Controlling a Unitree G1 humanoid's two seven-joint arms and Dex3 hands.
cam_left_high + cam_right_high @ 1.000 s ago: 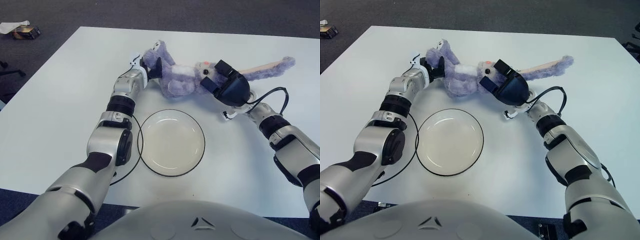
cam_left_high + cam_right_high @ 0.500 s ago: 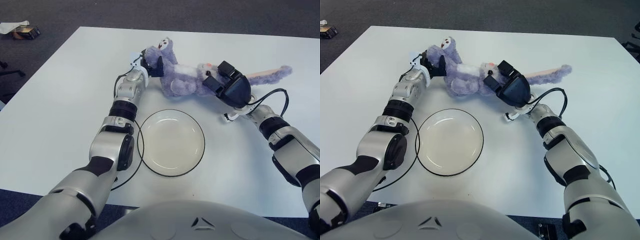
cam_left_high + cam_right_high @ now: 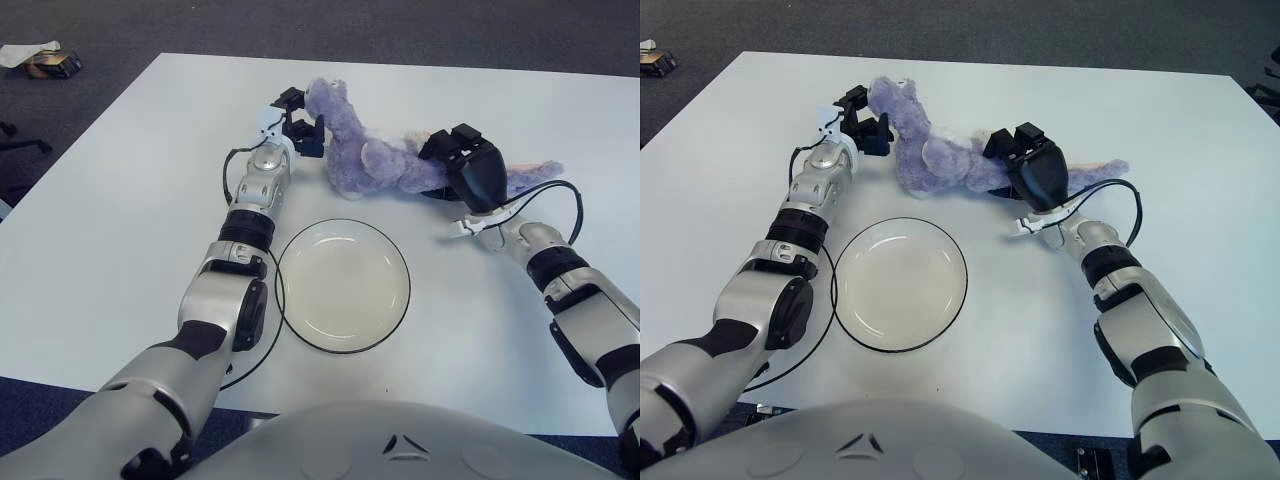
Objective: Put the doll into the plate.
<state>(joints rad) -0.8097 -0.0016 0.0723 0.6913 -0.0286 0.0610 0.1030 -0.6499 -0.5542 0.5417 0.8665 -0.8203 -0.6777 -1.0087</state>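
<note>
The purple plush doll (image 3: 365, 155) lies on the white table (image 3: 130, 200) just beyond the plate, one leg raised at its left end and a long ear trailing right. My left hand (image 3: 300, 122) sits at the left side of that raised leg, its fingers (image 3: 290, 98) nearly closed and touching the plush without closing round it. My right hand (image 3: 462, 160) is curled over the doll's head from the right and grips it. The white plate (image 3: 342, 285) with a dark rim stands in front of the doll, with nothing in it.
A black cable (image 3: 545, 188) loops on the table by my right wrist. Another cable (image 3: 262, 335) curves along the plate's left side. The table's far edge gives onto dark carpet, where a small box (image 3: 50, 64) lies at far left.
The doll has turned, its leg still against my left fingers, which have closed a little. My right hand moved slightly lower.
</note>
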